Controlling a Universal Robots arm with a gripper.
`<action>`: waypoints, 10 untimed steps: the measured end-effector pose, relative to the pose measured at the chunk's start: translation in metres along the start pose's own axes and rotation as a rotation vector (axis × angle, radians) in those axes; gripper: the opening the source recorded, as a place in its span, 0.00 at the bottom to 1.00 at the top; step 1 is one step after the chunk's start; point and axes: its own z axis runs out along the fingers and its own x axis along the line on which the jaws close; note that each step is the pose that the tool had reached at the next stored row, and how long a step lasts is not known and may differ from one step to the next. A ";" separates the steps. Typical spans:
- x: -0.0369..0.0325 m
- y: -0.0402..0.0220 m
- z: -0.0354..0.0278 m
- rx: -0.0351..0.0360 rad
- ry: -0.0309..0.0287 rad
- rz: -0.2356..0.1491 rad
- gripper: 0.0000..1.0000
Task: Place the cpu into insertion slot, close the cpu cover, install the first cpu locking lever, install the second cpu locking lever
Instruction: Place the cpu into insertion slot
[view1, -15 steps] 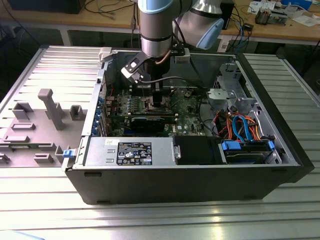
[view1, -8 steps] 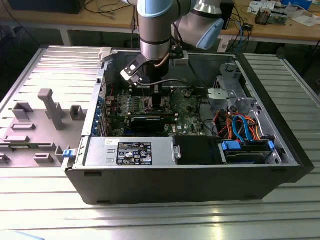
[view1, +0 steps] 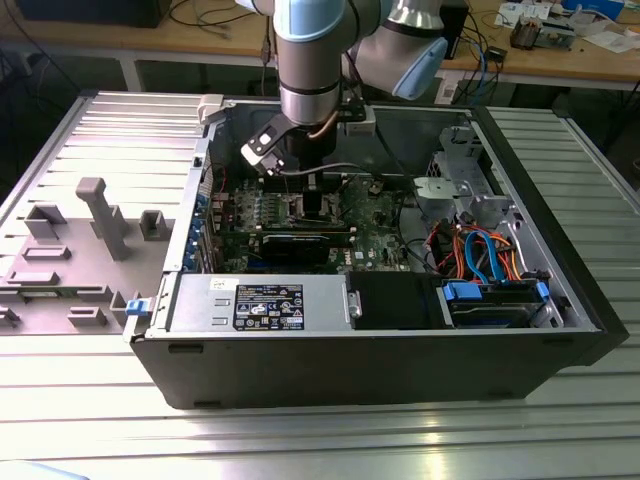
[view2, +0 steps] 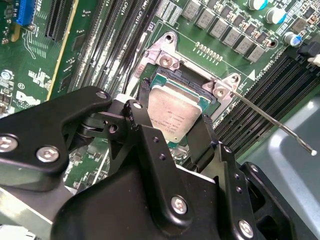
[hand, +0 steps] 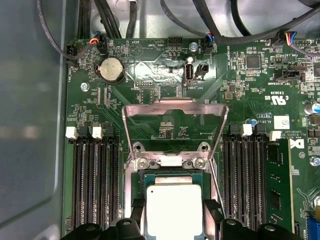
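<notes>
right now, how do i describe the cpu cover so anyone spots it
On the green board, find the square silver chip between the two banks of long black slots. Hinged beside it stands a thin silver frame, swung open, off the chip. Unlike the solid chip, it has a big square window with board showing through.

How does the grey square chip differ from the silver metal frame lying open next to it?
The cpu is a solid plate with a dull grey top; the cpu cover is a thin frame with a square window showing green board through it. The cpu lies flat in the insertion slot; the cpu cover is swung open, off the slot. Both are silvery metal, but the cover is wider.
</notes>
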 end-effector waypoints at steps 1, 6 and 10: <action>0.0005 -0.0011 0.0011 0.0000 0.0000 0.000 0.55; 0.0012 -0.0019 0.0038 0.0002 -0.0003 0.000 0.55; 0.0013 -0.0018 0.0047 0.0004 -0.0004 0.000 0.55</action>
